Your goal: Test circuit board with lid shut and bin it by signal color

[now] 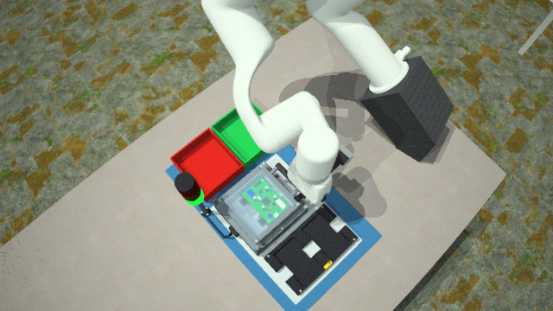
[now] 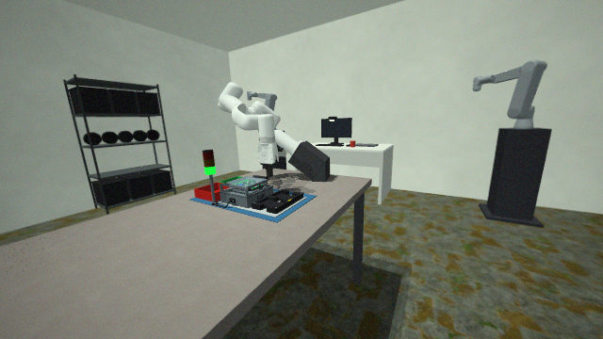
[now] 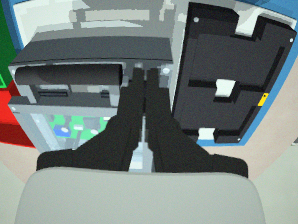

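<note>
The green circuit board (image 1: 264, 199), dotted with small parts, lies flat under the tester's clear lid (image 1: 242, 218). The end effector (image 3: 144, 78), fingers pressed together on nothing, hangs at the lid's 2 o'clock edge.

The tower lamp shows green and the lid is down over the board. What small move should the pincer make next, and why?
Probably press straight down a little more onto the hook's small black tab. The signal tower glows green, the lid lies shut over the circuit board, and the shut, empty pincer sits at the tester's edge beside the handle, so releasing the latch seems next.
</note>
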`<action>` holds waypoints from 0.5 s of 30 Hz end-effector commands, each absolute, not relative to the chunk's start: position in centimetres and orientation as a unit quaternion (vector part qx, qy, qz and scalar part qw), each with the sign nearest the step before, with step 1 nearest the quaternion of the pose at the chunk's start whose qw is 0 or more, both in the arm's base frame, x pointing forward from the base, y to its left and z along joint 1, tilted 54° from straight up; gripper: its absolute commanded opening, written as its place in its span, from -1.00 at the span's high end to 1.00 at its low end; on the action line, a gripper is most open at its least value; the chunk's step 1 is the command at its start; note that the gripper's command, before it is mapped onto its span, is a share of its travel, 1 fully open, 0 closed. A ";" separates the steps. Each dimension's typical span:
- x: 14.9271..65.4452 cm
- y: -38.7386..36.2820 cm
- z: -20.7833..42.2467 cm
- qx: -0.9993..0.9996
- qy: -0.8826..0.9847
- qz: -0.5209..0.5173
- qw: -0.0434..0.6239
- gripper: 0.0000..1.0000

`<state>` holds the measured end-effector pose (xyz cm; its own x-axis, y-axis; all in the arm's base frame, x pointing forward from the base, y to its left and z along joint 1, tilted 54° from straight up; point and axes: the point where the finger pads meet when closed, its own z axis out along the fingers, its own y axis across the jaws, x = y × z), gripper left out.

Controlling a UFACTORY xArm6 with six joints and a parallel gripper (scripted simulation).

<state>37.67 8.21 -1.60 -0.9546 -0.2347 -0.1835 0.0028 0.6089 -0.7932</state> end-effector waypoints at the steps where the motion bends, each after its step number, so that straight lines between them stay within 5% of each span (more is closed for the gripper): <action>1: 37.9 8.0 -1.8 -0.066 0.887 -0.436 0.137 1.00; 15: 38.0 7.8 -2.0 -0.066 0.887 -0.436 0.137 1.00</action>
<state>37.93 7.71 -2.01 -0.9544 -0.2350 -0.1843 0.0031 0.6093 -0.7929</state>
